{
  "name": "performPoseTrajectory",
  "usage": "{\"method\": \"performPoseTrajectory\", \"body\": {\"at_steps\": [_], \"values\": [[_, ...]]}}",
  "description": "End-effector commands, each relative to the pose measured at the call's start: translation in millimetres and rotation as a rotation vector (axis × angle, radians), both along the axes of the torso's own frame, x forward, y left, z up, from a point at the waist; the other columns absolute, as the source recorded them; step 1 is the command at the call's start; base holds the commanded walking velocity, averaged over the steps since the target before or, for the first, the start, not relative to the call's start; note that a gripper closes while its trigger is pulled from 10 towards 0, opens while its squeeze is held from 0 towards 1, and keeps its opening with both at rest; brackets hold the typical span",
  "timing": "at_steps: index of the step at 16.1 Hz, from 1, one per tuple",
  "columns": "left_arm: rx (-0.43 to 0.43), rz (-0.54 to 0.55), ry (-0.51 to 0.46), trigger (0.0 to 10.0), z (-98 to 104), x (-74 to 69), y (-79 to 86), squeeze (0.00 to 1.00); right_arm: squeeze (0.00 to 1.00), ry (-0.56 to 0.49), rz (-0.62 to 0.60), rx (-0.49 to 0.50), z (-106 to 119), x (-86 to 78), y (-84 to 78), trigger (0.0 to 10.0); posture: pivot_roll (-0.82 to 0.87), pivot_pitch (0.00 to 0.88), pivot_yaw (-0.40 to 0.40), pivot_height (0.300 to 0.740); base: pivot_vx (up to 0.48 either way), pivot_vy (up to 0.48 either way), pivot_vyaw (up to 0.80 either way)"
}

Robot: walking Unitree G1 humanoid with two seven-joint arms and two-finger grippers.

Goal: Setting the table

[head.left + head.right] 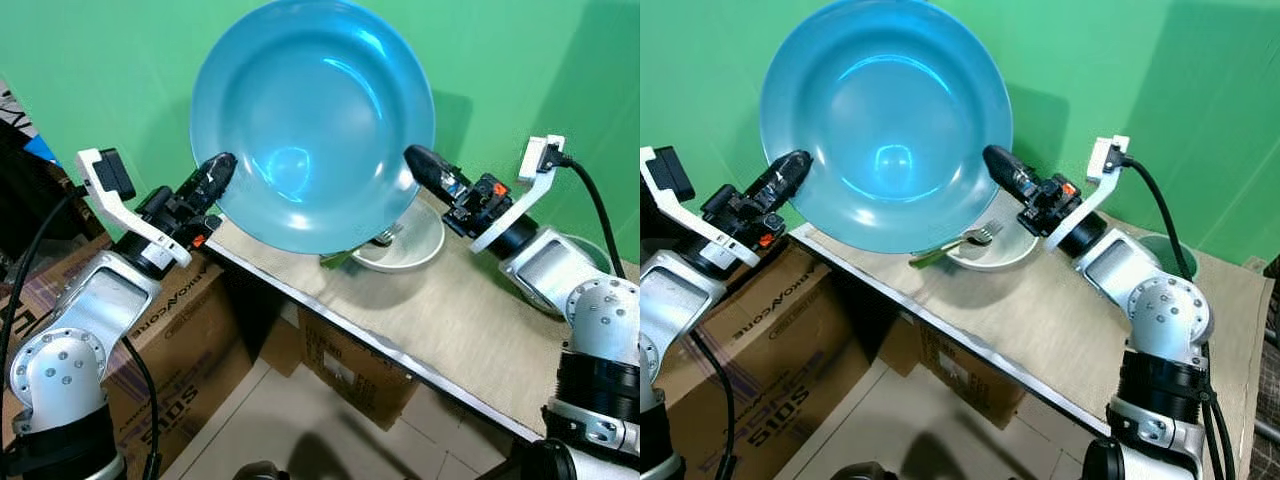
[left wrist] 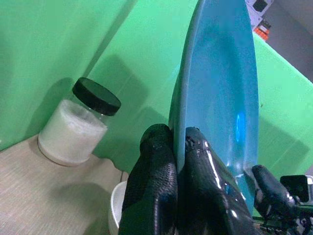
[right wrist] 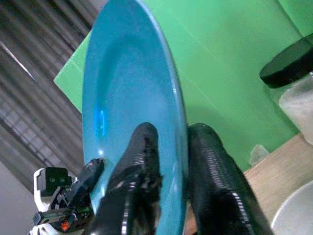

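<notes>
A large blue plate (image 1: 312, 120) is held up above the table, tilted with its hollow toward me. My left gripper (image 1: 220, 168) is shut on the plate's left rim, and my right gripper (image 1: 416, 160) is open around its right rim. In the left wrist view the black fingers (image 2: 161, 191) pinch the plate's edge (image 2: 215, 98); the right wrist view shows its fingers (image 3: 142, 166) apart, on either side of the rim (image 3: 171, 98). Below the plate a white bowl (image 1: 410, 245) with a fork (image 1: 965, 240) rests on the beige table (image 1: 470, 320).
A jar with a black lid and white contents (image 2: 80, 122) stands at the back of the table against the green wall. A green dish (image 1: 1170, 255) lies behind my right arm. Cardboard boxes (image 1: 190, 340) stand on the floor by the table's metal edge (image 1: 400, 352).
</notes>
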State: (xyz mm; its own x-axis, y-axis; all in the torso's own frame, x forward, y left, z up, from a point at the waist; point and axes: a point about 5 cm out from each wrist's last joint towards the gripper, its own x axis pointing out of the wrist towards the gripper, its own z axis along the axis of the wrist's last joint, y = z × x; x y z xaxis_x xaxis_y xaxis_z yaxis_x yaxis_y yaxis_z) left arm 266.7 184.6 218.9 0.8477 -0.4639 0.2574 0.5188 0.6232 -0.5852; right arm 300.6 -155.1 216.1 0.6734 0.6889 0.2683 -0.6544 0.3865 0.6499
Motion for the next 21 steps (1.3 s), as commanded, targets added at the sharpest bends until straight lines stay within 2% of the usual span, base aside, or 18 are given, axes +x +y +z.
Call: {"method": "performPoseTrajectory", "body": {"at_steps": [1, 2, 3, 8, 10, 11, 12, 21], "values": [[0.001, 0.013, -0.016, 0.0, 5, 2.7, 0.4, 0.00, 1.00, -0.033, 0.033, -0.024, 3, -3.8, 10.9, 10.0, 0.10, 0.000, 0.048, 0.740, 0.000, 0.000, 0.00], [0.001, 0.009, -0.016, 0.0, 5, 2.5, 0.1, 0.00, 1.00, -0.032, 0.027, -0.031, 3, -3.5, 11.3, 10.0, 0.10, 0.000, 0.048, 0.740, 0.000, 0.000, 0.00], [-0.014, -0.008, -0.024, 0.0, 6, 1.9, -1.8, 0.00, 0.00, -0.017, 0.010, -0.064, -1, -1.8, 12.3, 10.0, 0.10, 0.000, 0.049, 0.740, 0.000, 0.000, 0.00], [-0.041, -0.015, -0.041, 0.0, 9, -1.3, 0.0, 0.00, 0.00, 0.056, -0.044, -0.099, -11, 5.0, 9.1, 10.0, 0.10, 0.000, 0.043, 0.740, 0.000, 0.000, 0.00], [-0.035, -0.021, -0.036, 0.0, 8, -2.0, -0.3, 0.00, 0.00, 0.036, -0.027, -0.067, -7, 3.9, 10.2, 10.0, 0.10, 0.000, 0.045, 0.740, 0.000, 0.000, 0.00], [-0.034, -0.027, -0.033, 0.0, 7, -2.3, -1.3, 0.00, 0.00, 0.029, -0.023, -0.059, -6, 3.7, 11.3, 4.4, 0.10, 0.000, 0.046, 0.740, 0.000, 0.000, 0.00], [-0.031, -0.030, -0.032, 0.0, 7, -2.3, -1.7, 0.00, 0.00, 0.026, -0.022, -0.055, -5, 3.7, 11.6, 0.0, 0.10, 0.000, 0.047, 0.740, 0.000, 0.000, 0.00], [-0.026, -0.027, -0.027, 0.0, 6, -0.5, -1.6, 0.00, 0.00, 0.028, -0.033, -0.052, -7, 3.9, 12.8, 0.0, 0.10, 0.000, 0.044, 0.740, 0.000, 0.000, 0.00]]}}
